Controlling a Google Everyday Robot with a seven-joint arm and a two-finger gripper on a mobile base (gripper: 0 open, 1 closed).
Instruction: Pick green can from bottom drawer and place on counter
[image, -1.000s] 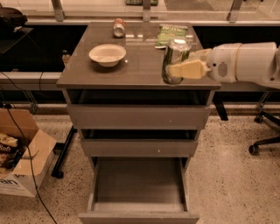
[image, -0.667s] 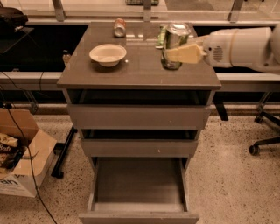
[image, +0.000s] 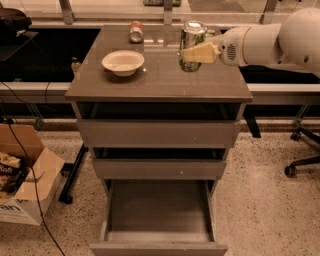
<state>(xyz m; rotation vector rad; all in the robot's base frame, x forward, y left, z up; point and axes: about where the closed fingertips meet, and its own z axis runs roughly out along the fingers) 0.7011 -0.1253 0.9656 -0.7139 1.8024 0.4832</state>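
The green can (image: 191, 41) is held upright above the counter (image: 160, 80), right of centre toward the back. My gripper (image: 196, 52) reaches in from the right and its pale yellow fingers (image: 200, 53) are closed around the can's lower half. The white arm (image: 280, 40) stretches off to the right edge. The bottom drawer (image: 159, 215) is pulled out at the foot of the cabinet and its inside shows nothing in it.
A white bowl (image: 123, 62) sits on the counter's left side. A red can (image: 136, 31) lies at the back edge. The two upper drawers (image: 159, 133) are slightly open. A cardboard box (image: 20, 180) stands on the floor at left, a chair base (image: 302, 160) at right.
The gripper with the green can has moved back over the counter, and the can has gone from tilted to upright above the surface. The camera view has not changed.
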